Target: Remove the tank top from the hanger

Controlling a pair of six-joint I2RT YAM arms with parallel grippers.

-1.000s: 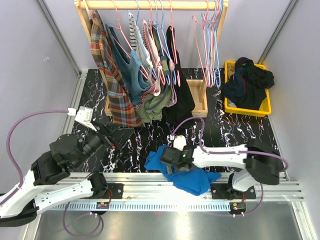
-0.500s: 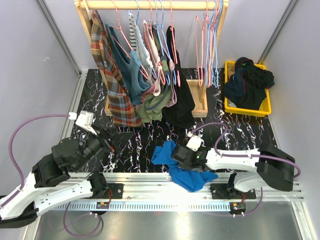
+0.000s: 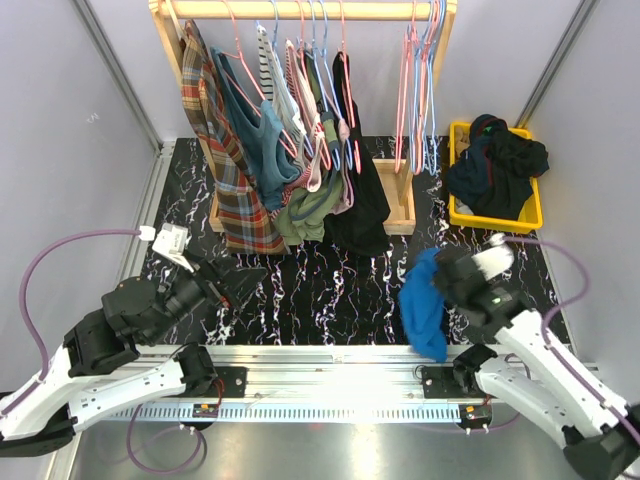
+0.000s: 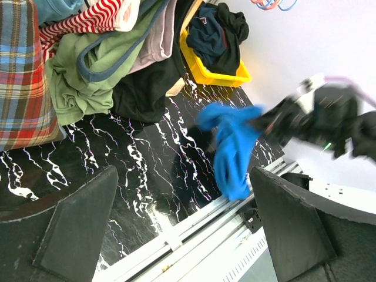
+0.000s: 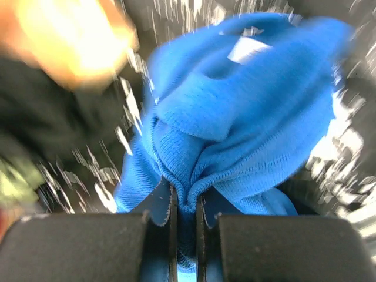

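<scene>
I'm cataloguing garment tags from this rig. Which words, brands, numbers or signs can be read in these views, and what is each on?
No text reads legibly in any view.
White label on the blue tank top: blurred by motion, unreadable.
Hanging clothes, bin and arms: no readable lettering shows.

A black table veined with white, like marble, fills the floor of the cell. Pale grey walls close it in on three sides, with slanting aluminium posts at the corners. A wooden clothes rack stands at the far end of the table. An aluminium rail runs along the near edge. The light is even and soft.
</scene>
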